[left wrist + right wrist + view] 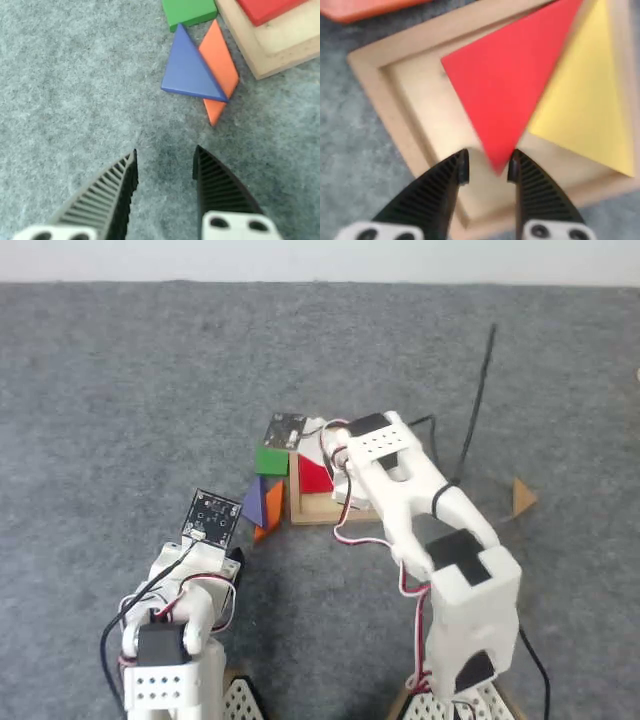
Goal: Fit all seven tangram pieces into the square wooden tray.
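Observation:
The square wooden tray [320, 510] lies mid-table. Inside it a red triangle [505, 80] rests flat beside a yellow triangle [585, 110]. My right gripper [487, 162] hovers low over the tray, open, with the red triangle's corner between its fingertips. Just outside the tray's left side lie a blue triangle [192, 67], an orange parallelogram [220, 70] partly under it, and a green square [189, 10]. My left gripper [165, 152] stands open over bare carpet a short way from the blue triangle. A brown triangle [522, 498] lies alone on the right.
Grey carpet [120, 390] covers the table. A black cable [478, 400] runs behind the right arm [440, 530]. The tray's raised rim [250, 55] stands close to the orange parallelogram.

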